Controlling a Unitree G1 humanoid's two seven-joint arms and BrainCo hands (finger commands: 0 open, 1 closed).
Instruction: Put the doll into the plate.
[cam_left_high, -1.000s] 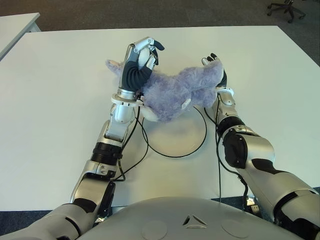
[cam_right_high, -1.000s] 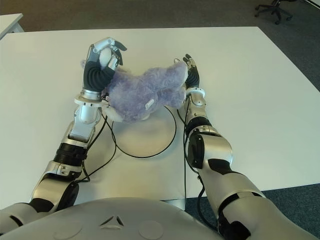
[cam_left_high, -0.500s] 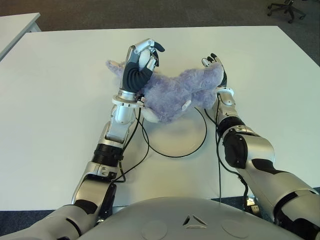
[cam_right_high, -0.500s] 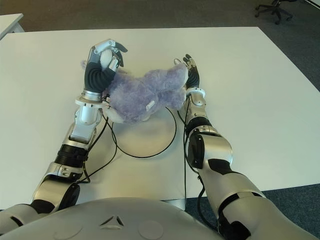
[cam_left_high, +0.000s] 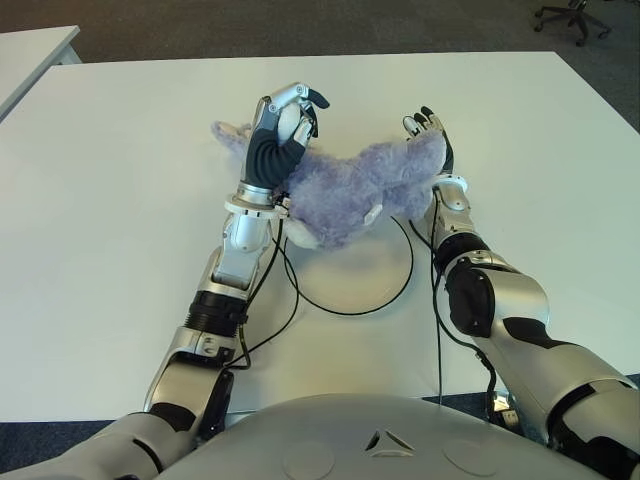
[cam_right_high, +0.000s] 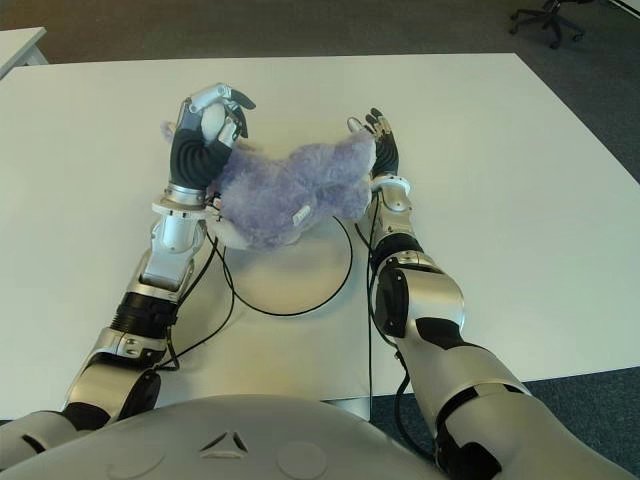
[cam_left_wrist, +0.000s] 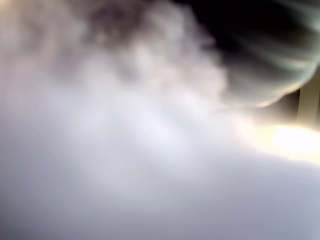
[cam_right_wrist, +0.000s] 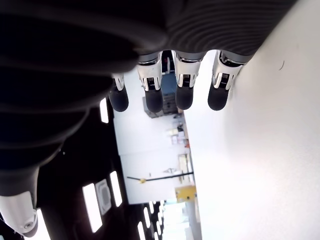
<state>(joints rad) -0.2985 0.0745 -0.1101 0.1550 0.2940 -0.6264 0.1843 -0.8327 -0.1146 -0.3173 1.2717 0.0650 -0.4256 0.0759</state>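
A fluffy purple doll (cam_left_high: 345, 190) hangs between my two hands, over the far edge of the white, black-rimmed plate (cam_left_high: 352, 278). My left hand (cam_left_high: 285, 115) is at the doll's left end, its fingers curled around a pale part of it. In the left wrist view, a pale, whitish-grey blur fills most of the picture. My right hand (cam_left_high: 428, 128) stands upright against the doll's right end. Its fingers (cam_right_wrist: 183, 95) are straight and close around nothing.
The white table (cam_left_high: 120, 250) spreads wide on both sides of the plate. Black cables (cam_left_high: 270, 310) trail from both wrists toward my torso. Another table corner (cam_left_high: 30, 50) shows at the far left, and an office chair (cam_left_high: 572, 15) stands on the floor at the far right.
The doll has sunk a touch lower toward the plate, along with the left wrist. The right hand has barely moved.
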